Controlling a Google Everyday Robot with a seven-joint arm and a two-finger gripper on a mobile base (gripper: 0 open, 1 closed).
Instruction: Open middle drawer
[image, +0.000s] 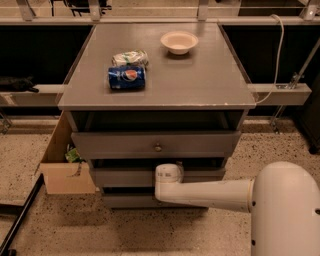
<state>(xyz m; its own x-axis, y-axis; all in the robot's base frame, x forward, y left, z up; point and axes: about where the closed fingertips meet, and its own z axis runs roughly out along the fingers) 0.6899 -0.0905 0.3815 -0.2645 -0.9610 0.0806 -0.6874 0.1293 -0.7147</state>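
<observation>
- The big white arm (215, 195) reaches in from the right, low down in front of the cabinet (235, 100).
- The claw (168, 173) is at the end of the arm, right up against the middle of the cabinet's front. I cannot tell if it is apart or together, because the round end of the arm hides it.
- The middle drawer (120, 178) is the second one down in the cabinet. Its knob is hidden behind the claw.
- The top drawer (125, 144) is just above it.
- A cardboard box (65, 176) stands on the floor at the cabinet's left side.
- On top of the cabinet lie a blue can (126, 78) and a crinkly bag (130, 58), with a bowl (179, 42) farther back.
- What could go wrong: the knob is small, so I think the claw could slip off if it does not hold tight.
- A hard yank could shake the cabinet, and the can, lying on its side, might roll.
</observation>
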